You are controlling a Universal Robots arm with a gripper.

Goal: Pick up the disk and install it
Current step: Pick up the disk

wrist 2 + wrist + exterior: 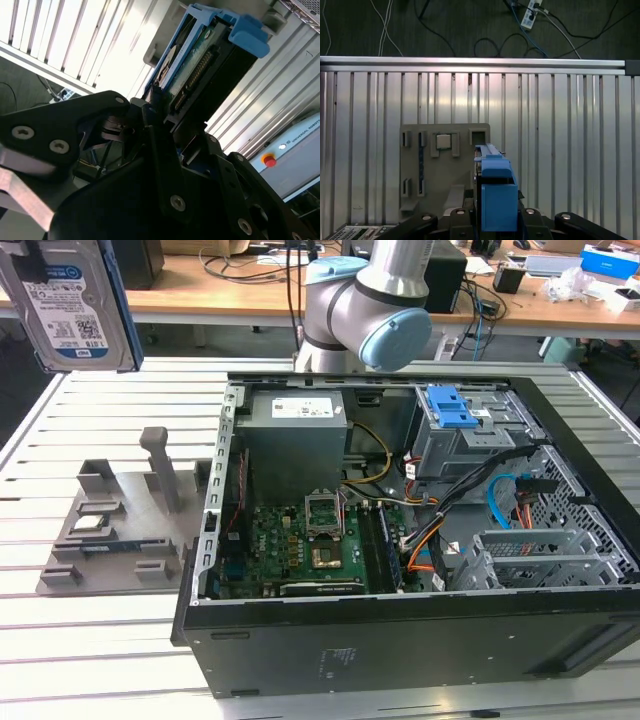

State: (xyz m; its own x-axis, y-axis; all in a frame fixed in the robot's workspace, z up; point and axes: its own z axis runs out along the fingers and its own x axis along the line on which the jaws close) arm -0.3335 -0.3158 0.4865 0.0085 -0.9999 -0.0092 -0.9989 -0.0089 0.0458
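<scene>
The disk (72, 302) lies nearest the lens, at the 10 o'clock corner of the exterior view. Its label faces outward and it is raised clear of the slatted table (100, 640). In the second wrist view the gripper (175, 120) has its black fingers (160, 150) closed on the disk's blue-framed end. The contact area is dark, so the clamp appears firm, but pad seating cannot be confirmed. In the first wrist view the disk hangs over the grey fixture (445, 165), which carries a small square chip (443, 141). In the exterior view the open computer case (400, 650) spans 3 to 6 o'clock, with its blue latch plate (455, 410) at 2 o'clock and the arm (370, 300) at 12 o'clock.
</scene>
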